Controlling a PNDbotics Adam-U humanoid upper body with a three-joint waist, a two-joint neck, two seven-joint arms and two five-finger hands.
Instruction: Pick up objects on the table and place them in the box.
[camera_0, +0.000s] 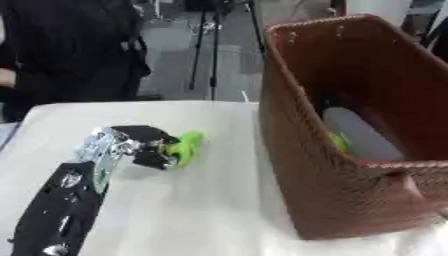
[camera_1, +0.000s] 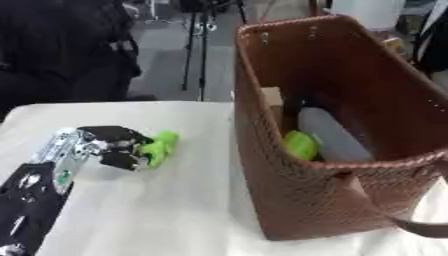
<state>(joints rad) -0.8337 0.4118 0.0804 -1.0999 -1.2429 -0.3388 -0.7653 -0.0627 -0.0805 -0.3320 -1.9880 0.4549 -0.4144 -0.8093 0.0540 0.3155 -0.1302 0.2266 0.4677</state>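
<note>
White cloth covers the table (camera_0: 201, 210), which fills the lower part of both views; beyond its far edge at 12 o'clock lies a grey floor with the thin black legs of a tripod (camera_0: 213, 55), and a dark-clothed person (camera_0: 70, 50) sits at 10 to 11 o'clock, touching nothing on the table.

From 7 o'clock the left arm (camera_0: 61, 210), black with silver joints, reaches up across the cloth. Its left hand (camera_0: 144, 145) lies low over the table at about 9 o'clock, just left of centre, with the fingers (camera_1: 122, 150) curled round a bright green object (camera_0: 185, 145). That object sticks out from the hand toward 2 o'clock; its shape is too blurred to name, and whether it touches the cloth or is lifted just clear of it cannot be told.

A brown woven box (camera_1: 289, 200) stands on the table from 1 to 5 o'clock, upright, with tall sides, an open top and a strap handle (camera_1: 411, 225) hanging at its near right corner. The green object in the hand is apart from the box, to the left of its near wall. Inside the box, seen best in the right eye view, a second green thing (camera_1: 301, 145) lies against the left wall, a pale grey rounded item (camera_1: 328, 135) rests just beside it, and a small tan block (camera_1: 270, 100) sits behind them at the far left.
</note>
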